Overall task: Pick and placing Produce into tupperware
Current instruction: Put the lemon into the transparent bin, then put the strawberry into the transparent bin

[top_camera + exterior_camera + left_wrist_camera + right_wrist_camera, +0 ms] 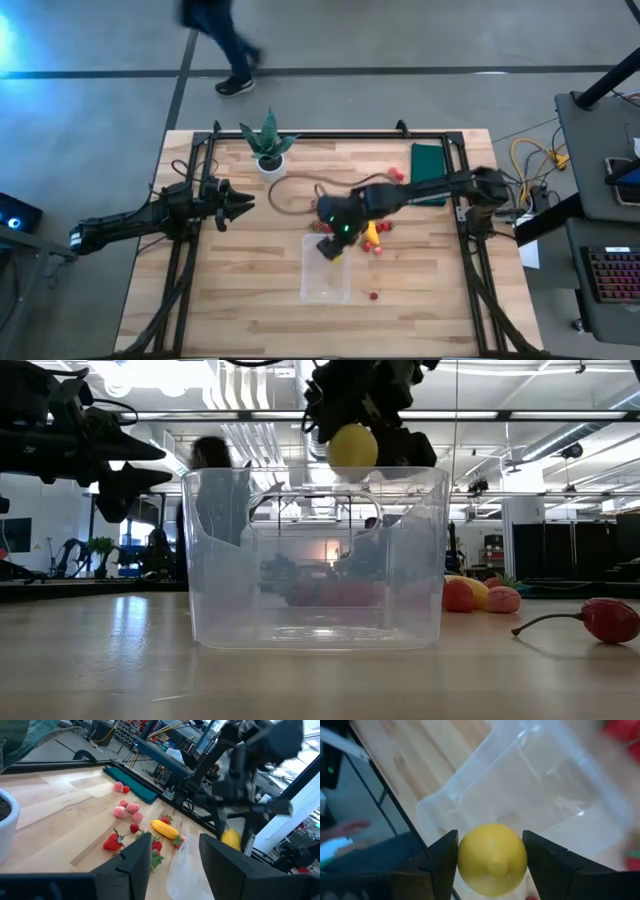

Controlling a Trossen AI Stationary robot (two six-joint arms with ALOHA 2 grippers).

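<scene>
My right gripper (332,250) hangs over the far end of the clear tub (326,268) and is shut on a small yellow lemon (492,859), which also shows above the tub's rim in the low view (352,448). The tub (315,555) stands on its base on the wooden table. A small yellow banana (164,829) and several red and pink berries (126,810) lie on the table to the tub's far right. My left gripper (245,203) is open and empty at the table's left, above the wood. My right gripper pinches the lemon's two opposite sides (466,860) between its two fingers, coming from above and pointing down. The lemon is lifted clear, just above the tub's far rim (352,448).
A spiky green plant in a white pot (268,150) stands at the far middle, a flat dark green rectangle (430,170) at the far right. A brown cord loop (295,190) lies behind the tub. One red berry (373,295) lies right of the tub. A person walks beyond the table's far edge.
</scene>
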